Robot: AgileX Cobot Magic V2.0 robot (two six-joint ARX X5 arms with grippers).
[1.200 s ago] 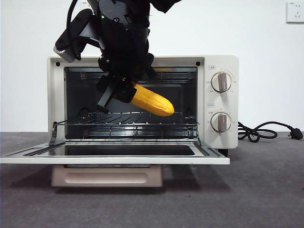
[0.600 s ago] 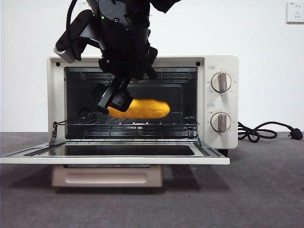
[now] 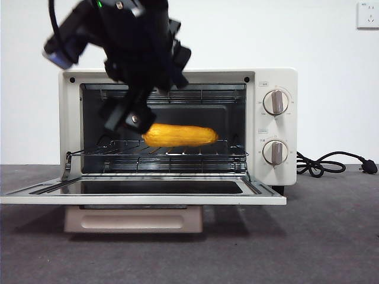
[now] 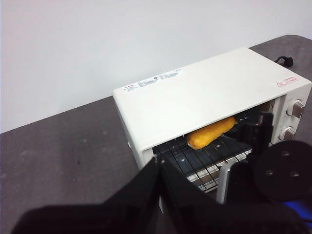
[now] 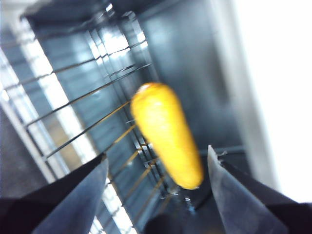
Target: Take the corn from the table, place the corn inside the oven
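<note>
The yellow-orange corn [image 3: 179, 135] lies flat on the wire rack [image 3: 177, 152] inside the cream-white oven [image 3: 285, 83], whose door [image 3: 142, 199] hangs open and level. My right gripper [image 3: 126, 120] hovers at the oven's mouth, just left of the corn's end, open and apart from it. In the right wrist view the corn [image 5: 165, 134] rests on the rack bars between and beyond my right gripper [image 5: 156, 152]. The left wrist view looks down on the oven [image 4: 204, 92] and the corn [image 4: 210, 133]. My left gripper [image 4: 159, 165] is shut and empty, high to the oven's left.
The open door juts out toward the front over the dark grey table [image 3: 331, 236]. A black power cord [image 3: 325, 164] lies to the right of the oven. Two round knobs [image 3: 275, 102] sit on its right panel. A wall socket [image 3: 368, 15] is at the upper right.
The corn went from tilted in the right gripper to lying flat on the rack. The right gripper let go of it and moved to the left.
</note>
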